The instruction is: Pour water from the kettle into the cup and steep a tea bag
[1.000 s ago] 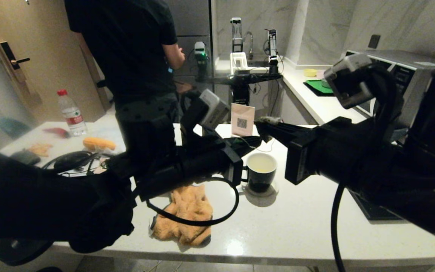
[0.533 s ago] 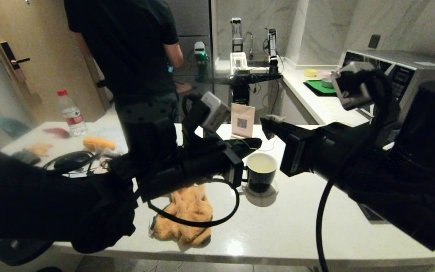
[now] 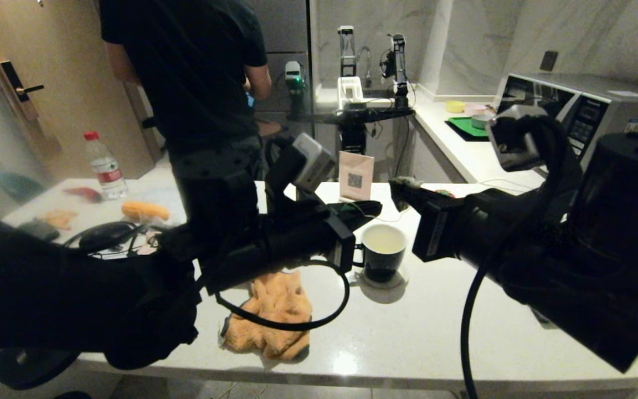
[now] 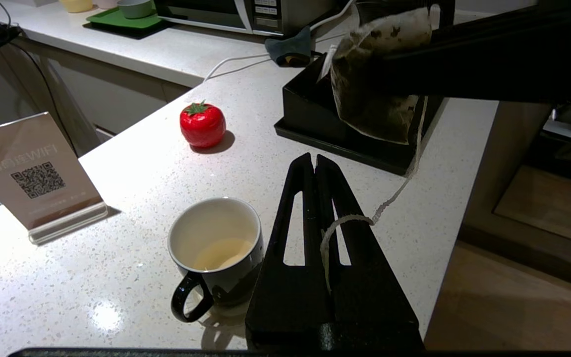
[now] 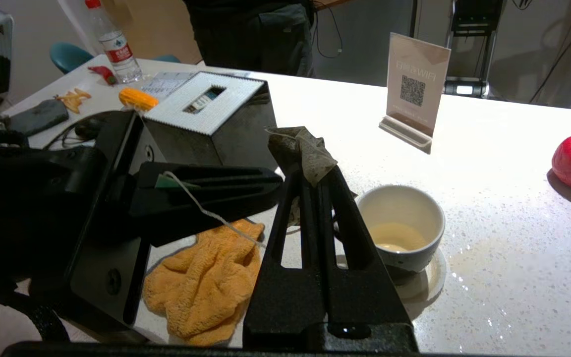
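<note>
Head view: one cup (image 3: 384,250), two tools.

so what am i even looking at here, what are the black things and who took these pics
A two-armed robot at a white counter. One camera sits on its head; one rides each wrist, behind the fingers. The black wedges are its grippers. The right gripper is shut on the wet tea bag, held above the counter. The left gripper is shut, pinching the bag's string. Below stands the cup with pale liquid, beside an orange cloth, a QR sign and a red tomato-shaped thing.
</note>
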### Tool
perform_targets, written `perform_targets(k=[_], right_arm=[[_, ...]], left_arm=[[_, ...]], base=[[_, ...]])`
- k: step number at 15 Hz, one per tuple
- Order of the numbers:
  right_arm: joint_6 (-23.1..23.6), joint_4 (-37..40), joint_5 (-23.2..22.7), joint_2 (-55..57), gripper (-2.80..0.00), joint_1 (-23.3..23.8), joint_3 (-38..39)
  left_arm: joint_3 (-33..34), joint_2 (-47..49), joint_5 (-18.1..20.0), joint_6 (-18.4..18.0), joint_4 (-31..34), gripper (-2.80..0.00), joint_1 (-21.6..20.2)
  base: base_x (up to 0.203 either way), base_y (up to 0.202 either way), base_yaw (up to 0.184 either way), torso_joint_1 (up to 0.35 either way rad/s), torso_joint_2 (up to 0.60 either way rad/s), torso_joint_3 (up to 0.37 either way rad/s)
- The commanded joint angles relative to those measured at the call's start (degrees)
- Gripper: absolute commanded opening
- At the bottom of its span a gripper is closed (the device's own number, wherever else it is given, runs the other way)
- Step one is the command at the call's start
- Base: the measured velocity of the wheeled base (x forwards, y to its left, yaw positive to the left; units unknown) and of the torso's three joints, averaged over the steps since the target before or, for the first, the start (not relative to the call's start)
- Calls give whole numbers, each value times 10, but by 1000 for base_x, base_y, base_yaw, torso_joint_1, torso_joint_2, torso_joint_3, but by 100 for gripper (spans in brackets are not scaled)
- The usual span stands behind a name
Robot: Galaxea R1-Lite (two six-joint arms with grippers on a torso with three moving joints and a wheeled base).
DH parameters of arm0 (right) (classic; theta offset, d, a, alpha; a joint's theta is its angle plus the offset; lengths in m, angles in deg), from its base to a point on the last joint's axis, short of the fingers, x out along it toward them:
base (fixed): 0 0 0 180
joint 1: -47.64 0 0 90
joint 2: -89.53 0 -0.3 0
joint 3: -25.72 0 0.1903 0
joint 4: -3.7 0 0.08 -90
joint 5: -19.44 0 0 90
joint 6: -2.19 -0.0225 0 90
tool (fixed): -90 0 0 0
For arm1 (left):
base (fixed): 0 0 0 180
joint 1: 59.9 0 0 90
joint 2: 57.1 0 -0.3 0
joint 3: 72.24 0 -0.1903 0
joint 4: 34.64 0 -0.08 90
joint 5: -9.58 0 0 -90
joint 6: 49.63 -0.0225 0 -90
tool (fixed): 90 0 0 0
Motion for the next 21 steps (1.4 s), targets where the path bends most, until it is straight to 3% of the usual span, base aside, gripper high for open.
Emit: perform_targets(k=[1, 2, 3, 18, 21], right_arm=[[0, -2, 1, -2, -280, 0, 3], [0, -1, 1, -3, -280, 0, 3], [-1, 0, 0, -4, 0, 0, 3], [22, -5, 8, -37, 0, 0, 5], [38, -5, 16, -52, 0, 25, 17]], left_arm=[[1, 0, 1, 0, -3, -280, 0], [2, 0, 1, 0, -3, -280, -1], [2, 0, 1, -1, -3, -280, -1], [4, 0, 0, -1, -3, -280, 0], [4, -1, 0, -1, -3, -280, -1]], base=[[0, 0, 0, 0, 0, 0], [0, 0, 0, 0, 0, 0], [0, 0, 0, 0, 0, 0], [0, 0, 0, 0, 0, 0], [0, 0, 0, 0, 0, 0]])
